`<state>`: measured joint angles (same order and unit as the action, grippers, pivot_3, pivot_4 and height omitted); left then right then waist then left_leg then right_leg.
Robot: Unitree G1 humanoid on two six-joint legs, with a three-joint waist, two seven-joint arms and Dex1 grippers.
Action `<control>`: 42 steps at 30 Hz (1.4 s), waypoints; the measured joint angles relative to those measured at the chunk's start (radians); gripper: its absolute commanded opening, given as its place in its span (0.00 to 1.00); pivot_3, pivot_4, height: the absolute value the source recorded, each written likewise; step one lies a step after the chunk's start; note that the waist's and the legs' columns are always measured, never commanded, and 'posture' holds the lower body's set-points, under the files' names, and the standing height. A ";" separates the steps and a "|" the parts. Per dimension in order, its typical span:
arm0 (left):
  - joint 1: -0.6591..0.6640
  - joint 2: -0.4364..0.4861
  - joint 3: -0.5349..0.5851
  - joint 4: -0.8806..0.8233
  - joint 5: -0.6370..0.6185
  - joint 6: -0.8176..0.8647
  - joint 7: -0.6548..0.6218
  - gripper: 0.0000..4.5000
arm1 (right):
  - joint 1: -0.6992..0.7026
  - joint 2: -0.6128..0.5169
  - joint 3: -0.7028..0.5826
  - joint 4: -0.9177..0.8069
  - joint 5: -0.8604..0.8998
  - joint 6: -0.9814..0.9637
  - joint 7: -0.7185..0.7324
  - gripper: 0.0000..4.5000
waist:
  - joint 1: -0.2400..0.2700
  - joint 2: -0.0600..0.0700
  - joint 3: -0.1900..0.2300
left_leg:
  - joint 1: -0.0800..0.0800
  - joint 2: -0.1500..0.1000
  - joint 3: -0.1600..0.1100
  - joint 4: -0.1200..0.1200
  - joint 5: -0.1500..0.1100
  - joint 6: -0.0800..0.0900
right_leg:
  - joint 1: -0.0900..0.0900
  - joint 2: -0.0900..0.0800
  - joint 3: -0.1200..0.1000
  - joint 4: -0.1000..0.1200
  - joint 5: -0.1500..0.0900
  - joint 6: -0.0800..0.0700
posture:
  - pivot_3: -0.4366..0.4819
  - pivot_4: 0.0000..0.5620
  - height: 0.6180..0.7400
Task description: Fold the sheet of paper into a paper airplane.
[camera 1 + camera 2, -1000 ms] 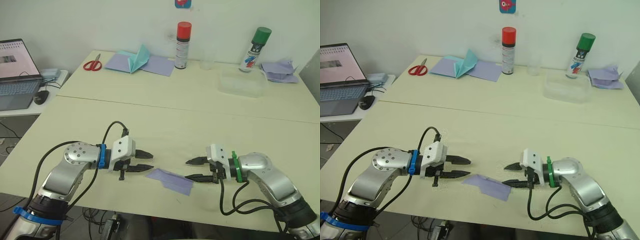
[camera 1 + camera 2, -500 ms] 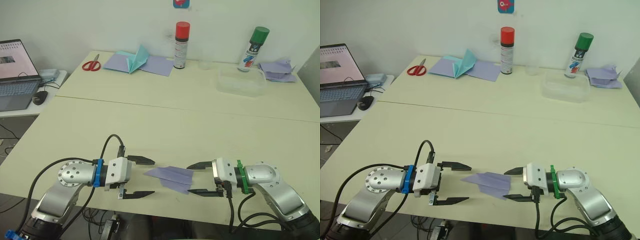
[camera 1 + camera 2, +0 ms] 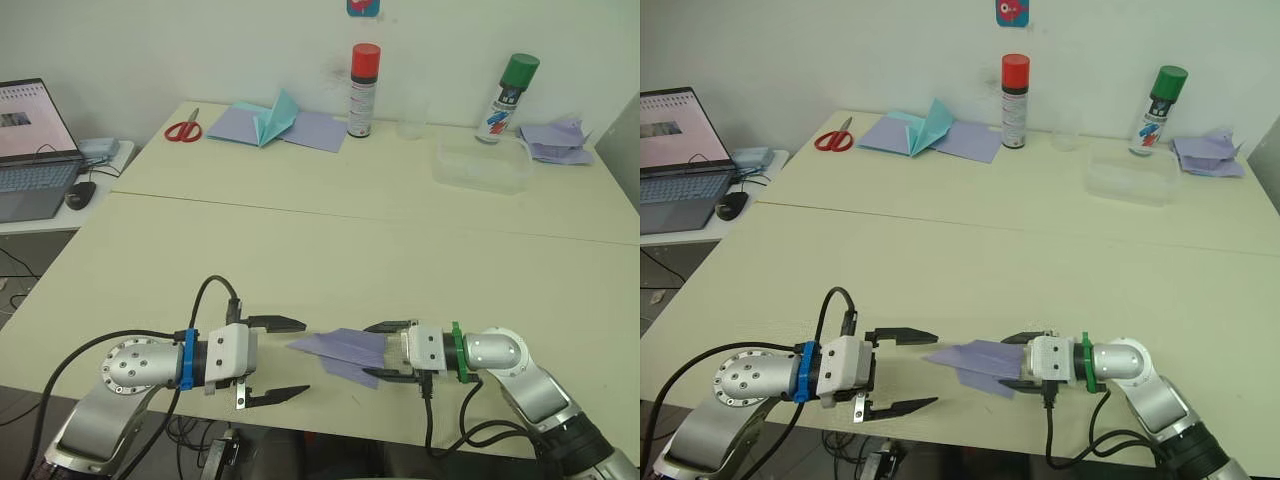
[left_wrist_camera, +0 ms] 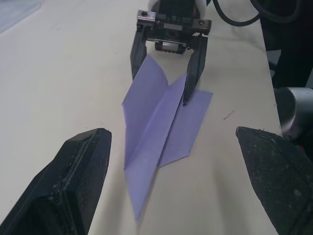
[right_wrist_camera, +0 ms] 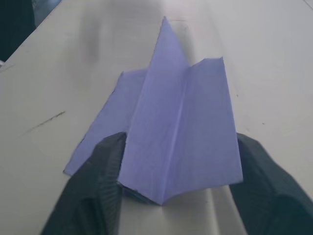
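Cream counter (image 3: 330,240), near edge: airplane (image 3: 345,350) lies between my grippers. Right gripper (image 3: 385,351) straddles its tail, fingers not yet closed; left gripper (image 3: 280,358) gapes wide. Paper light, flimsy, crushable; pinch the layered centre fold.

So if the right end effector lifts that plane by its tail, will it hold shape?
Probably, loosely. The plane is thin creased paper, so likely very light; its layered centre fold should stiffen it, but the free flap may droop. The right end effector straddles only its tail.
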<state>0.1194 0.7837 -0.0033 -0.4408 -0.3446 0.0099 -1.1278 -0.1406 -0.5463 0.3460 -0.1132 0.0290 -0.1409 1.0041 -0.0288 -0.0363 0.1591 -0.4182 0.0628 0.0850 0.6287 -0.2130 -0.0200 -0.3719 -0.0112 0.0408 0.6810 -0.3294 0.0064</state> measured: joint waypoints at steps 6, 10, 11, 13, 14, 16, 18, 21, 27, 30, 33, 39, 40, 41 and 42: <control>0.038 0.000 0.012 -0.037 -0.009 0.024 0.019 1.00 | 0.017 0.011 -0.022 -0.023 0.100 0.145 -0.002 0.00 | 0.000 0.000 0.000 | 0.001 0.000 0.000 0.000 0.000 0.000 | 0.001 0.000 0.000 0.000 0.000 0.000 | 0.48 0.27 1.00; 0.044 -0.001 0.031 -0.046 -0.032 0.051 0.039 1.00 | 0.043 0.047 -0.102 -0.094 0.275 0.439 -0.062 0.00 | 0.000 0.000 0.000 | 0.000 0.001 0.000 0.000 0.000 0.000 | 0.001 0.000 0.000 0.001 0.000 0.000 | 0.48 0.27 1.00; 0.038 -0.002 0.049 -0.055 -0.051 0.067 0.055 1.00 | 0.042 0.065 -0.142 -0.125 0.340 0.546 -0.103 0.00 | 0.000 0.000 0.000 | 0.001 0.001 -0.001 0.000 0.000 0.000 | 0.001 0.000 0.000 0.001 0.000 0.000 | 0.48 0.27 1.00; 0.030 -0.004 0.082 -0.078 -0.081 0.093 0.081 1.00 | 0.039 0.071 -0.197 -0.171 0.417 0.691 -0.162 0.00 | 0.000 0.000 0.000 | 0.001 0.001 -0.001 0.000 0.000 0.000 | 0.001 0.000 0.000 0.001 0.000 0.000 | 0.48 0.27 1.00; 0.030 -0.004 0.091 -0.083 -0.091 0.099 0.092 1.00 | 0.037 0.068 -0.210 -0.183 0.431 0.730 -0.179 0.00 | 0.000 0.000 0.000 | 0.001 0.001 -0.001 0.000 0.000 0.000 | 0.001 0.000 0.000 0.001 0.000 0.000 | 0.48 0.27 1.00; 0.035 -0.019 0.106 -0.086 -0.115 0.136 0.120 1.00 | 0.035 0.056 -0.212 -0.202 0.444 0.806 -0.209 0.00 | 0.000 0.000 0.000 | 0.001 0.000 0.000 0.000 0.000 0.000 | 0.001 0.000 0.000 0.001 0.000 0.000 | 0.48 0.27 1.00; 0.045 -0.039 0.119 -0.085 -0.136 0.170 0.151 1.00 | 0.035 0.053 -0.204 -0.202 0.438 0.823 -0.224 0.00 | 0.000 0.000 0.000 | 0.000 0.000 0.000 0.000 0.000 0.000 | 0.000 0.000 0.000 0.001 0.000 0.000 | 0.48 0.27 1.00; 0.073 -0.044 0.128 -0.082 -0.159 0.206 0.172 1.00 | 0.022 0.053 -0.192 -0.195 0.411 0.808 -0.241 0.04 | -0.001 0.000 0.000 | 0.001 0.001 0.000 0.000 0.000 0.000 | 0.000 0.001 0.000 0.001 0.000 0.000 | 0.48 0.27 1.00; 0.093 -0.045 0.128 -0.078 -0.164 0.211 0.174 1.00 | 0.008 0.037 -0.167 -0.169 0.375 0.773 -0.234 0.44 | -0.001 0.000 0.000 | 0.000 0.000 0.000 0.000 0.000 0.000 | 0.000 0.001 0.001 0.001 0.000 0.000 | 0.48 0.27 1.00; 0.094 -0.045 0.128 -0.066 -0.163 0.200 0.174 1.00 | 0.009 0.025 -0.169 -0.164 0.372 0.756 -0.226 0.67 | -0.001 0.000 0.000 | 0.000 0.000 0.000 0.000 0.000 0.000 | 0.000 0.001 0.000 0.001 0.000 0.000 | 0.48 0.27 1.00; 0.099 -0.052 0.128 -0.060 -0.160 0.194 0.172 1.00 | 0.009 0.013 -0.174 -0.165 0.366 0.734 -0.224 0.90 | -0.001 0.000 0.000 | 0.000 0.000 0.000 0.000 0.000 0.000 | 0.000 0.001 0.001 0.001 0.000 0.000 | 0.48 0.27 1.00; 0.097 -0.063 0.127 -0.052 -0.158 0.181 0.165 1.00 | 0.008 0.010 -0.240 -0.218 0.392 0.717 -0.227 0.99 | -0.001 0.000 0.000 | 0.000 0.000 0.000 0.000 0.000 0.000 | 0.000 0.001 0.000 0.001 0.000 0.000 | 0.48 0.27 1.00; 0.096 -0.064 0.127 -0.049 -0.158 0.179 0.164 1.00 | 0.007 0.006 -0.254 -0.238 0.399 0.717 -0.226 0.99 | -0.001 0.000 0.000 | 0.000 0.000 0.000 0.000 0.000 0.000 | 0.000 0.001 0.000 0.001 0.000 0.000 | 0.48 0.27 1.00; 0.095 -0.064 0.127 -0.044 -0.158 0.177 0.163 1.00 | 0.008 -0.002 -0.266 -0.257 0.412 0.717 -0.219 0.99 | -0.001 0.000 0.000 | 0.000 0.000 0.000 0.000 0.000 0.000 | 0.000 0.001 0.000 0.001 0.000 0.000 | 0.48 0.27 1.00; 0.095 -0.064 0.127 -0.037 -0.157 0.176 0.161 1.00 | 0.009 -0.011 -0.276 -0.276 0.423 0.713 -0.211 0.99 | -0.001 0.000 0.000 | 0.000 0.000 0.000 0.000 0.000 0.000 | 0.000 0.001 0.001 0.001 0.000 0.000 | 0.48 0.27 1.00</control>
<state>0.2145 0.7201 0.1239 -0.4781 -0.5021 0.1864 -0.9670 -0.1319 -0.5576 0.0704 -0.3896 0.4518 0.5725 0.7931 -0.0296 -0.0363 0.1591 -0.4178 0.0631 0.0847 0.6290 -0.2129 -0.0202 -0.3716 -0.0104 0.0413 0.6819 -0.3293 0.0063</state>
